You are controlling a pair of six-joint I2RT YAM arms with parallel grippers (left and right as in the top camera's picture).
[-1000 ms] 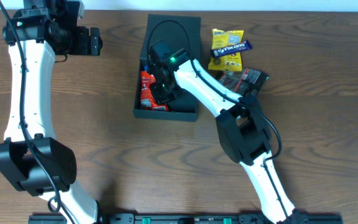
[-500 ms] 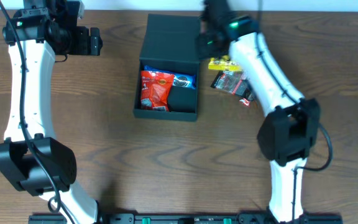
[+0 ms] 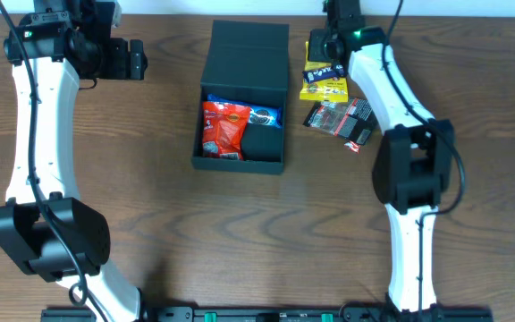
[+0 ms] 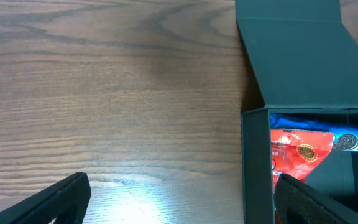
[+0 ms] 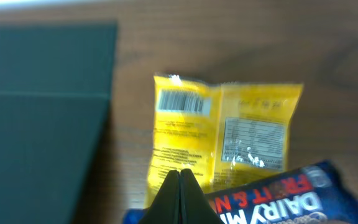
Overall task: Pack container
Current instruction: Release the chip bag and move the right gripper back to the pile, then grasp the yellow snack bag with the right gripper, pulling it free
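The dark green container stands at the table's middle with its flap lid laid open behind it. Inside lie a red packet and a blue packet. The left wrist view shows its wall and the red packet. My right gripper is shut and empty, above a yellow packet and a blue Dairy Milk bar right of the lid. My left gripper is open and empty at the far left.
A dark clear-wrapped snack packet lies right of the container, below the yellow packet and the blue bar. The table's back edge runs just behind the lid and the right gripper.
My right gripper has left the container, where it was a second ago, and swung up and right to above the yellow packet. The blue packet now lies in the container. The left arm has not moved.
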